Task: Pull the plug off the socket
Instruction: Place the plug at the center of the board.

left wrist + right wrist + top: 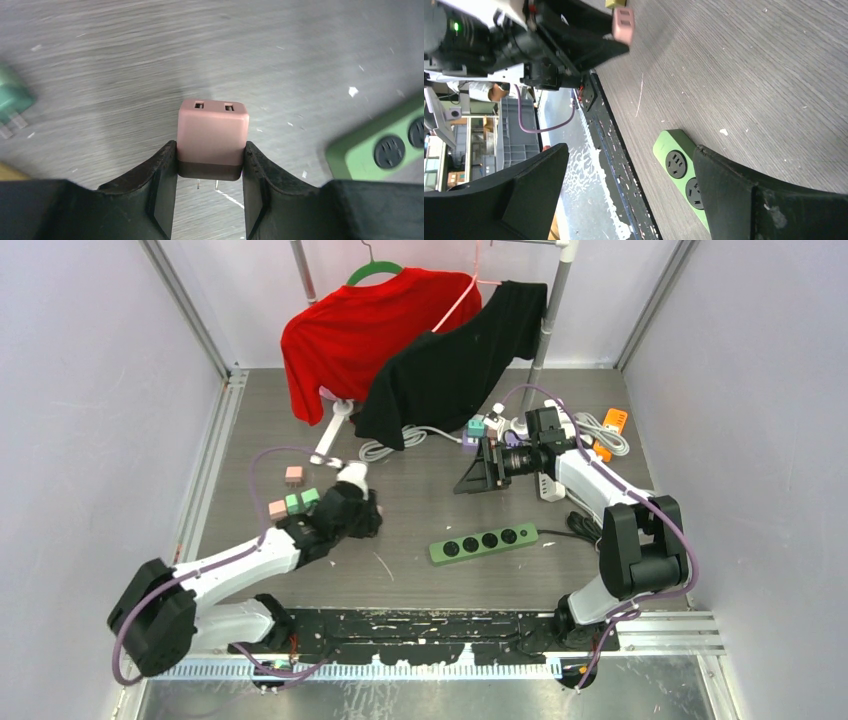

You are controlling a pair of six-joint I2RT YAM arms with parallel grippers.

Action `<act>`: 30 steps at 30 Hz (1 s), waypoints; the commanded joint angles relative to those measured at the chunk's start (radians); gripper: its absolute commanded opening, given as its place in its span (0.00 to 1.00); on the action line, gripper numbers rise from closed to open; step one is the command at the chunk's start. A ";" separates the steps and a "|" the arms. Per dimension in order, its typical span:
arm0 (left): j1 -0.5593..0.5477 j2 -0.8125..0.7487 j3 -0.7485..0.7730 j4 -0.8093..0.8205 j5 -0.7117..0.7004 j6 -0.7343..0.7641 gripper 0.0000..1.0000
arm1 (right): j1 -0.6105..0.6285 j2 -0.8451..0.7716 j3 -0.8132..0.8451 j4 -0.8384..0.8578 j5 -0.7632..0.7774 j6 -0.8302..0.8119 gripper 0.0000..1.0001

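Observation:
My left gripper is shut on a pink plug. It grips the plug's sides and holds it above the bare table, with the two prongs free in the air. The green power strip lies flat at the centre right with all its sockets empty. It also shows at the right edge of the left wrist view and in the right wrist view. In the top view the left gripper is left of the strip. My right gripper is open and empty, raised behind the strip. The held plug also shows in the right wrist view.
Loose pink and green plugs lie left of the left gripper, with another pink one behind them. A teal plug, a white strip, cables and an orange item sit at the back right. A red shirt and a black shirt hang at the back.

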 commanded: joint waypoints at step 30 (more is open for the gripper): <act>0.326 0.068 0.128 -0.435 -0.302 -0.441 0.64 | 0.000 -0.035 0.037 -0.007 0.023 -0.039 1.00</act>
